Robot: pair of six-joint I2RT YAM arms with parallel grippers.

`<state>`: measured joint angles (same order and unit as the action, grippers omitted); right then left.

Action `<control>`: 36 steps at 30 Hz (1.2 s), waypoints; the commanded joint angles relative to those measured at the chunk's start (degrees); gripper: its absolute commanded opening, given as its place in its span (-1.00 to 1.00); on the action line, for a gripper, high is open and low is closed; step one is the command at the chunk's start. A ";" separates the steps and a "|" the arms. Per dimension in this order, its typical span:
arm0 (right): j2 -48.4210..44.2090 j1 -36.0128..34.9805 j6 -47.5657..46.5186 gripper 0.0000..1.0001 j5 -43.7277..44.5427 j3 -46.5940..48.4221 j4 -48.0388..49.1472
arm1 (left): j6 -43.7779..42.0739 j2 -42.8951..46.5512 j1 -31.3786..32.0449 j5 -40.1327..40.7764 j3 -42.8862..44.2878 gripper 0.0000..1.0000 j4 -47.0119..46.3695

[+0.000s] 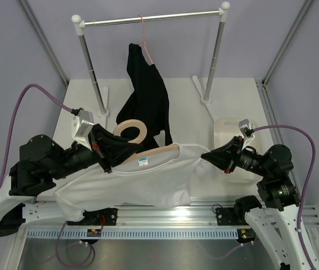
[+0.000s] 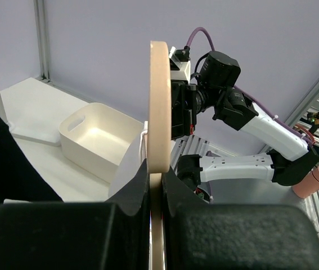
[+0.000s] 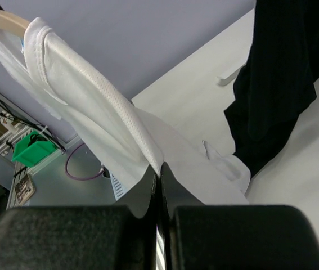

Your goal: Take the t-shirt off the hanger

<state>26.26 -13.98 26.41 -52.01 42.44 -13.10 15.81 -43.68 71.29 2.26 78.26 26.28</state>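
The plain white cotton t-shirt [image 1: 142, 183] was found draped over the light tan wooden hanger [image 1: 162, 152], with its collar around the hanger's neck, so no part of it had been freed. The left gripper [image 2: 158, 185] was clamped on the hanger's wooden hook. The right gripper [image 3: 159, 174], just beyond the hanger's right end, was pinched shut on the shirt's fabric at the shoulder. Both grasps were judged made; drawing the shirt off the hanger's shoulders was left to do.
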 commanded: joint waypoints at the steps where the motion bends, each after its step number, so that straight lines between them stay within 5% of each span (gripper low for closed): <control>1: 0.54 -0.08 1.71 -1.00 4.80 -1.13 3.44 | 1.24 2.81 0.26 2.57 0.76 -1.00 -3.35; 14: 1.60 0.00 1.98 -1.00 17.20 -3.94 -1.74 | 0.45 8.00 0.26 2.57 -3.29 -1.00 -2.46; 19: 2.65 0.00 2.59 -1.00 14.84 -5.86 0.34 | -0.17 8.00 0.26 1.43 -1.62 -1.00 -3.78; 27: 1.60 -0.08 7.76 -1.00 2.47 -11.23 12.37 | -1.40 11.16 0.26 -5.69 -11.81 -1.00 -21.70; 36: 0.28 0.00 6.10 -1.00 5.33 -6.05 5.46 | -0.17 7.47 0.26 -8.41 -12.16 -1.00 -31.80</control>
<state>26.63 -14.04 32.40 -47.44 32.84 -7.38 14.96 -35.42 71.29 -3.62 65.49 6.33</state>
